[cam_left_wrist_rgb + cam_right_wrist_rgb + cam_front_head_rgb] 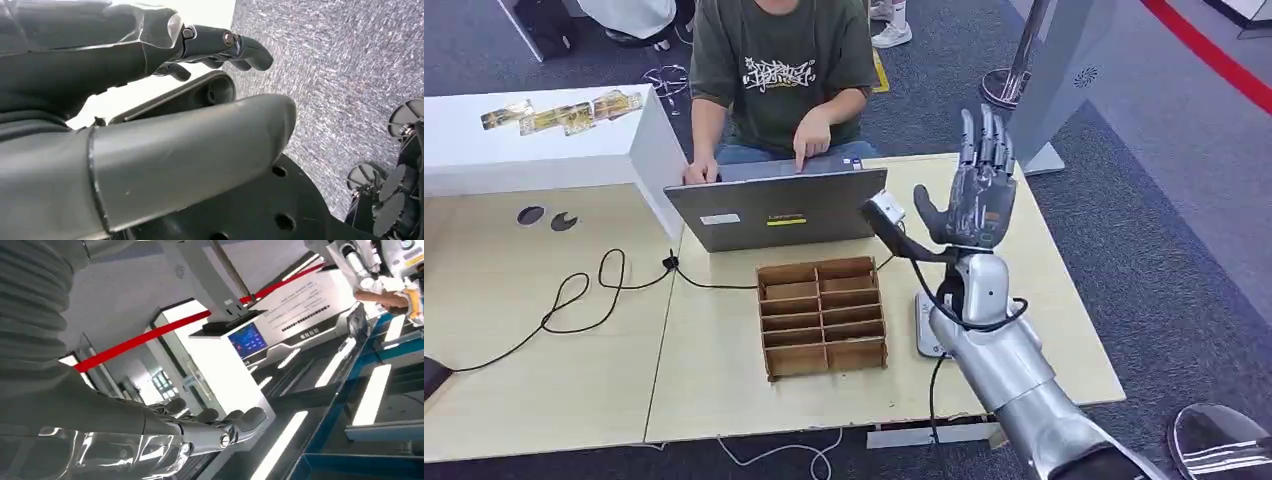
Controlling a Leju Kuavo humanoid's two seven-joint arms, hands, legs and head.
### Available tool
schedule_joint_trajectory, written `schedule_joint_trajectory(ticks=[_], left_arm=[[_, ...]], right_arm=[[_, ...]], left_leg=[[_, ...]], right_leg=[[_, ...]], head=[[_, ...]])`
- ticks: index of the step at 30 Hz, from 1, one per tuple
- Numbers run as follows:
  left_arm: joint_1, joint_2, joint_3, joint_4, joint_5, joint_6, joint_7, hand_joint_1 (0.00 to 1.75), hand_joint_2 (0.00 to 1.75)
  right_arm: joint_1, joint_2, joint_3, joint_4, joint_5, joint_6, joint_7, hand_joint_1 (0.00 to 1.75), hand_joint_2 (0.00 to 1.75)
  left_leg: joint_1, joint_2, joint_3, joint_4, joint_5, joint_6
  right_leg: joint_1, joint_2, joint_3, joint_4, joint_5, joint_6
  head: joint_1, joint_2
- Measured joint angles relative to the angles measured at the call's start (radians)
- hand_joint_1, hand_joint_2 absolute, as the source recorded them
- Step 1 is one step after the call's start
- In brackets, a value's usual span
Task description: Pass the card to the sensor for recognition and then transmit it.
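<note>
The right hand (977,195) is standing raised above the right part of the surface (724,390), fingers (984,140) pointing up and apart, palm bare, holding nothing. Its silver arm is rising toward it from about five o'clock in the head view. In the right wrist view the same hand (200,432) is stretching out flat with its fingers lying side by side, nothing between them.

The left hand (165,65) is showing in the left wrist view, fingers (240,47) loosely extended over grey carpet, thumb apart from them, gripping nothing.

At about seven o'clock from the right hand, partly hidden behind the forearm, a pale flat device (927,330) is lying on the surface; whether this is the sensor I cannot tell. No card can be made out in either hand.

At nine o'clock from that device a wooden divider box (822,315) is sitting on the surface. Beyond it, at twelve o'clock, a laptop (774,210) is standing open, and a person (779,75) in a green shirt is touching it. A black cable (584,300) is trailing away at nine o'clock.
</note>
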Motion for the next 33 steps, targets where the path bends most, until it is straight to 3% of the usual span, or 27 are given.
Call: schedule_joint_trajectory(ticks=[4,18,33], left_arm=[[0.001,0.000,0.012,0.000,0.009,0.000,0.000,0.00,0.00],[0.004,-0.001,0.040,0.000,0.037,0.000,-0.004,0.00,0.00],[0.009,-0.004,0.085,0.000,0.068,0.001,-0.011,0.00,0.00]], right_arm=[[0.043,-0.053,0.045,-0.048,0.006,0.002,0.078,0.00,1.75],[0.196,-0.201,0.139,-0.208,0.007,0.003,0.205,0.00,1.75],[0.333,-0.288,0.191,-0.360,0.007,0.047,0.297,0.00,1.75]], left_leg=[[0.000,0.000,0.000,0.000,0.000,0.000],[0.000,0.000,0.000,0.000,-0.002,0.000],[0.000,0.000,-0.001,0.000,-0.003,0.001]], right_leg=[[0.000,0.000,0.000,0.000,0.000,0.000],[0.000,0.000,0.000,-0.001,0.000,0.000],[0.000,0.000,0.000,-0.001,-0.001,0.001]], head=[[0.000,0.000],[0.000,0.000],[0.000,0.000]])
